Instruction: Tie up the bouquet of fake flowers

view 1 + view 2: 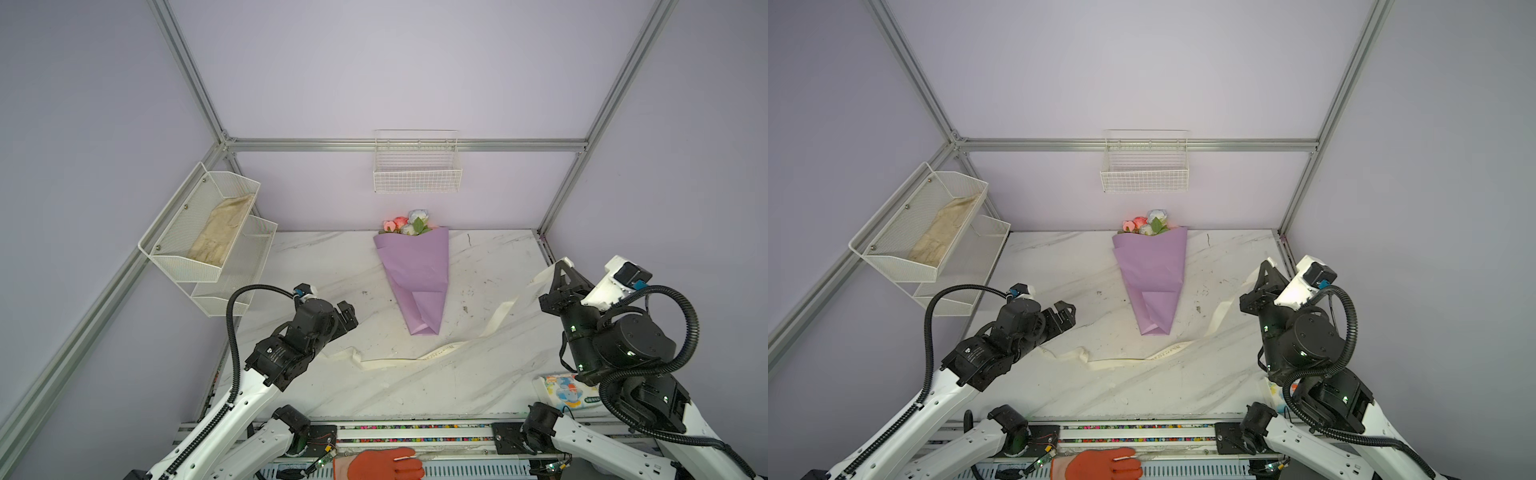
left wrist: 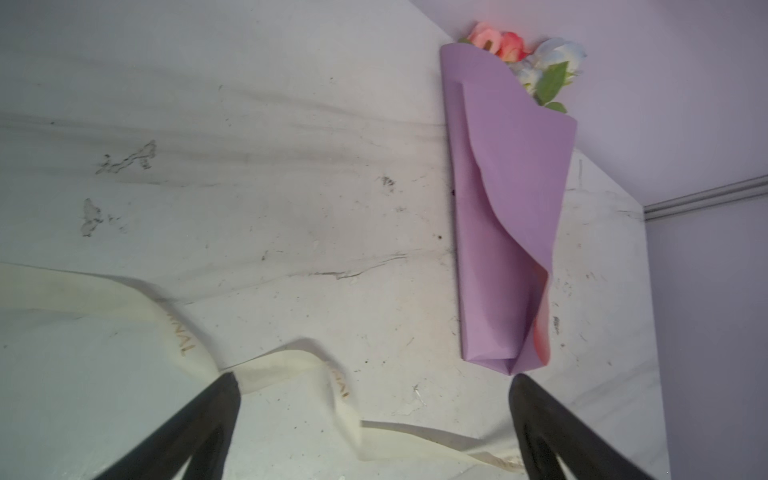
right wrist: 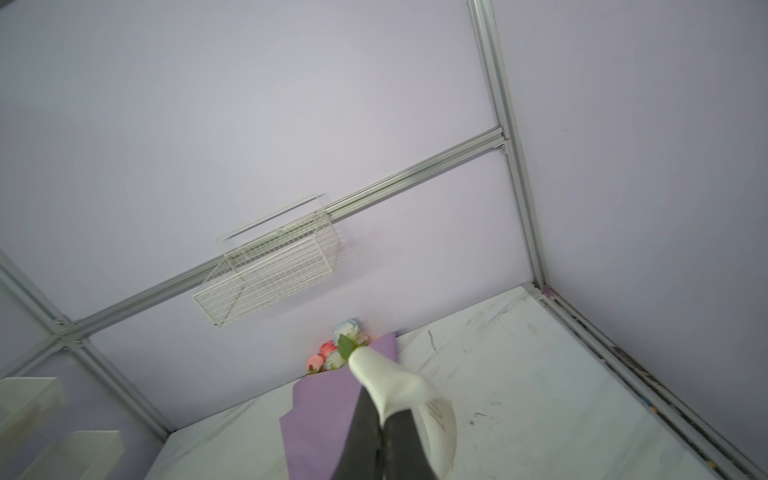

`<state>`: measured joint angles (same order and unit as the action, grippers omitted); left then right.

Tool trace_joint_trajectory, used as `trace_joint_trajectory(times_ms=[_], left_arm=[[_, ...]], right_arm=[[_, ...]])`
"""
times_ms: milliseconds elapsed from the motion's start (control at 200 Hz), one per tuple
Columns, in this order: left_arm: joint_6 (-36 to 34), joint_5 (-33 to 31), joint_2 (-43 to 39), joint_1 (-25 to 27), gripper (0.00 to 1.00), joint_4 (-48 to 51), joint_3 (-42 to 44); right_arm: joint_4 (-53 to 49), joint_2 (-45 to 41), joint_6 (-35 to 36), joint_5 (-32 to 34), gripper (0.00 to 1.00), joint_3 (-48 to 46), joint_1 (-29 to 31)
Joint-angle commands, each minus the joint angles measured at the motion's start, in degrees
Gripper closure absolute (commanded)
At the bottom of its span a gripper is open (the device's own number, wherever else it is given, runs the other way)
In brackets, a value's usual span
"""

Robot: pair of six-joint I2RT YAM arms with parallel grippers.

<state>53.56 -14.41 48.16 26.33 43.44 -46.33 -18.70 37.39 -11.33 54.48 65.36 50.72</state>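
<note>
Far left of the left claw (image 1: 349, 316), one two-tier mesh rack (image 1: 166, 253) hangs on the wall with one beige cloth (image 1: 220, 237) in its upper tier. The left claw stands with its jaws spread wide and nothing between them, low over the marble table (image 1: 415, 395), just by the left end of the single cream ribbon (image 1: 395, 362), which lies crumpled under and ahead of it. The one bouquet (image 1: 415, 274) lies flat on the table to the right of this claw and further back, apart from it, with its folded tip towards the ribbon and its open end at the back wall. The fake flowers (image 1: 405, 224) poke out there: four blooms can be counted (pink, coral, white, pale blue) plus green leaves; any more are hidden in the lilac wrap. One wire basket (image 1: 417, 178) hangs on the wall above them. The ribbon passes in front of the bouquet's tip, not around it, then rises rightwards to the right claw (image 1: 562, 268), whose jaws are pressed together on its other end, lifted off the table. The bouquet lies well to the left of this claw, untouched. Nearer the camera than it sits one printed packet (image 1: 565, 392)
</note>
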Motion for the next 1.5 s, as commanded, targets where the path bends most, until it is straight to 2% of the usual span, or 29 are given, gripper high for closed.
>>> trace_joint_trajectory(times_ms=[0,115,290,345,470,570,670,740,845,945,1005,1085,1165,1230,1335,1370,1445,1485,1495], left_arm=[[0.14,4.38,3.01,-5.38,0.00,0.51,4.69],[0.40,5.00,7.47,-8.55,0.00,-0.43,6.97],[0.46,5.14,13.91,-9.78,0.00,-4.43,8.08],[0.55,6.60,16.36,-9.97,0.00,-6.49,7.89],[-0.54,10.54,22.50,-10.07,0.01,-9.14,5.35],[-1.09,12.56,27.53,-10.16,0.04,-10.42,3.84],[-1.14,15.00,32.16,-10.15,0.11,-12.26,3.13],[-0.82,15.46,35.48,-10.15,0.21,-13.56,2.86],[-1.95,15.18,36.92,-10.15,0.51,-11.81,1.68],[-2.87,11.24,33.43,-10.32,0.86,-7.92,0.49],[-3.20,5.90,27.09,-10.40,1.00,-3.44,-1.53],[-2.89,-3.47,19.22,-11.39,1.00,2.92,-5.00],[-3.09,-11.89,10.66,-12.70,1.00,4.91,-6.32],[-4.60,-17.35,3.58,-13.22,1.00,2.79,-5.04],[-9.76,-21.12,-5.14,-13.65,1.00,-4.43,0.38],[-11.19,-21.22,-7.17,-13.69,0.95,-6.90,2.71],[-11.05,-21.71,-9.77,-13.76,0.92,-10.18,7.53],[-10.05,-21.49,-10.71,-13.76,0.80,-10.58,9.81],[-9.66,-21.55,-10.89,-13.76,0.73,-10.35,10.26]], right_arm=[[-5.95,3.48,4.50,8.80,1.00,2.38,0.02],[-9.71,6.50,3.59,10.04,1.00,3.98,-0.01],[-11.52,10.77,0.87,1.80,1.00,4.31,-2.55],[-12.10,13.17,0.24,-5.04,1.00,4.24,-6.85],[-13.42,18.43,-0.94,-25.11,1.00,4.01,-23.78],[-13.11,20.19,-1.06,-33.63,1.00,3.03,-31.92],[-13.10,21.94,-1.19,-36.02,1.00,2.43,-36.14],[-13.12,22.45,-1.05,-36.39,1.00,2.27,-38.65],[-13.11,22.38,-1.07,-36.30,1.00,3.08,-42.52],[-12.86,21.75,-1.01,-35.45,1.00,4.11,-46.81],[-12.85,21.85,-0.88,-35.89,1.00,4.93,-49.73],[-12.79,22.24,-0.72,-36.81,1.00,5.64,-53.66],[-12.27,22.45,-0.62,-37.83,1.00,5.53,-57.26],[-11.66,22.55,-0.83,-39.08,1.00,5.00,-59.85],[-10.65,22.32,-3.04,-41.28,1.00,4.17,-62.42],[-10.26,22.29,-3.76,-42.01,1.00,3.69,-62.96],[-9.23,22.20,-5.17,-43.10,1.00,2.52,-63.46],[-8.92,22.26,-5.79,-43.40,1.00,1.86,-63.55],[-8.91,22.26,-5.91,-43.40,1.00,1.76,-63.55]])
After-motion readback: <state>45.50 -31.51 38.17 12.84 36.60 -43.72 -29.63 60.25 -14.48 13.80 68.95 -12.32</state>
